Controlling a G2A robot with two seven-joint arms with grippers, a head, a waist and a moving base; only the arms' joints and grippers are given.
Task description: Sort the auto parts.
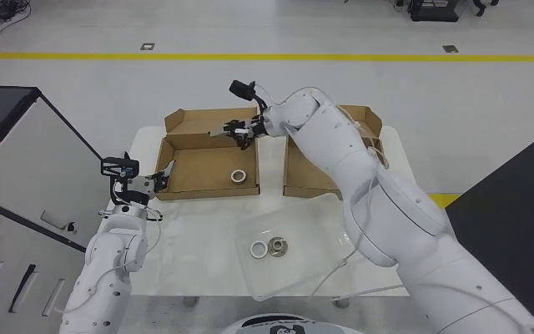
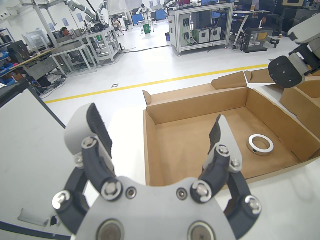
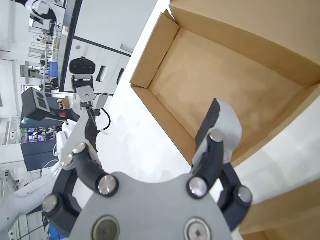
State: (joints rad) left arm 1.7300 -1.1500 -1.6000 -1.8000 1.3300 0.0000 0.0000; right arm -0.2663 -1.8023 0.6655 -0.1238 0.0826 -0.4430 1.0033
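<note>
A silver metal ring (image 1: 239,176) (image 2: 260,144) lies in the left cardboard box (image 1: 200,167) (image 2: 190,136) near its front right corner. My left gripper (image 1: 161,179) (image 2: 160,131) hovers at that box's left wall, open and empty. My right gripper (image 1: 234,132) (image 3: 150,123) is above the same box's (image 3: 225,76) far right corner, open with nothing between its fingers. On a clear plastic tray (image 1: 300,267) at the table's front lie a white ring (image 1: 259,248) and a grey metal part (image 1: 277,245).
A second cardboard box (image 1: 302,174) stands to the right, largely covered by my right arm. Both boxes have raised flaps at the back. A grey cabinet (image 1: 33,159) stands left of the white table (image 1: 200,242).
</note>
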